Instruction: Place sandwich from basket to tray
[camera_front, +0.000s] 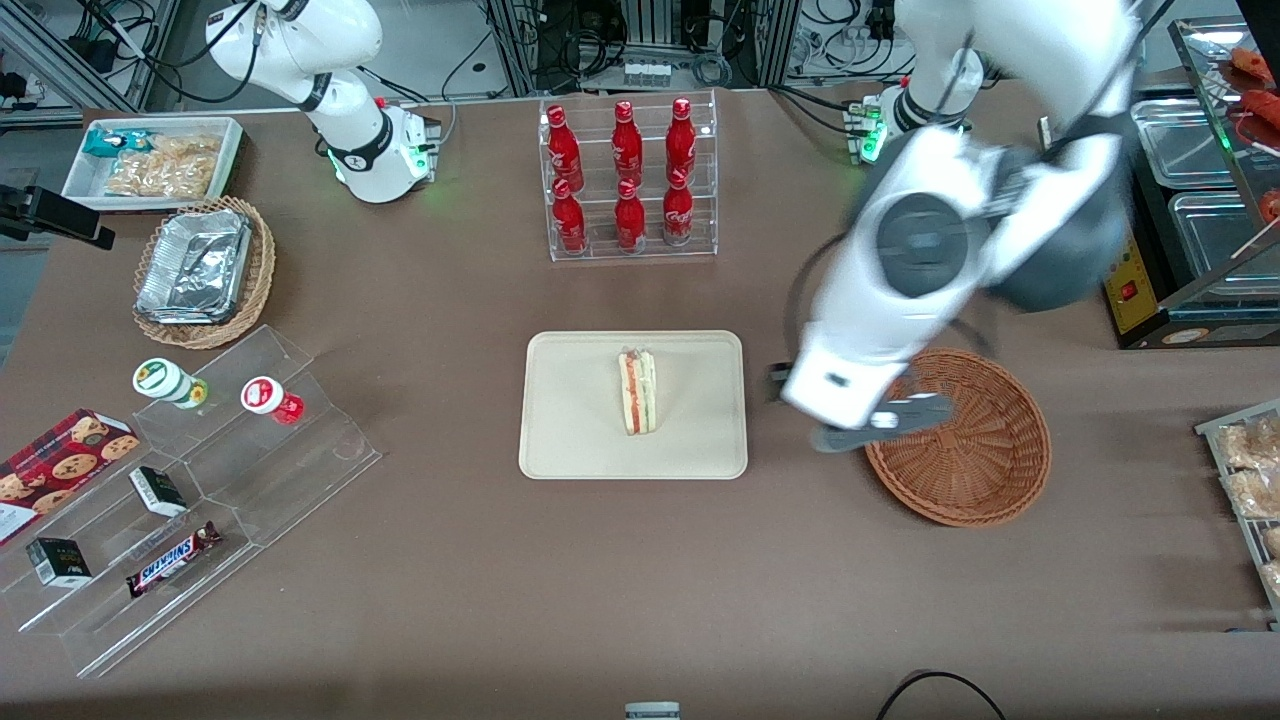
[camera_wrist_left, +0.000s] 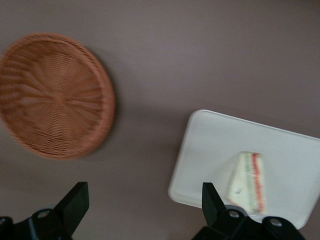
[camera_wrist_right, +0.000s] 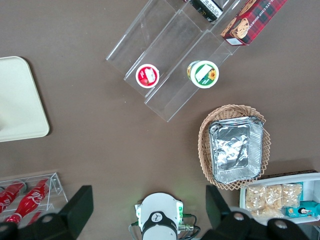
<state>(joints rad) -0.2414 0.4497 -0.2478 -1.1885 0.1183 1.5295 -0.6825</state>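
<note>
Task looked essentially done: the sandwich (camera_front: 637, 391) stood on edge near the middle of the tray (camera_front: 570, 440), free of any grip. The basket (camera_front: 975, 470) sat empty, toward the working arm's end of the table. The gripper (camera_wrist_left: 142, 212) hung above the table between tray and basket, jaws spread wide, holding nothing. Only the arm's pull-away seemed left.
</note>
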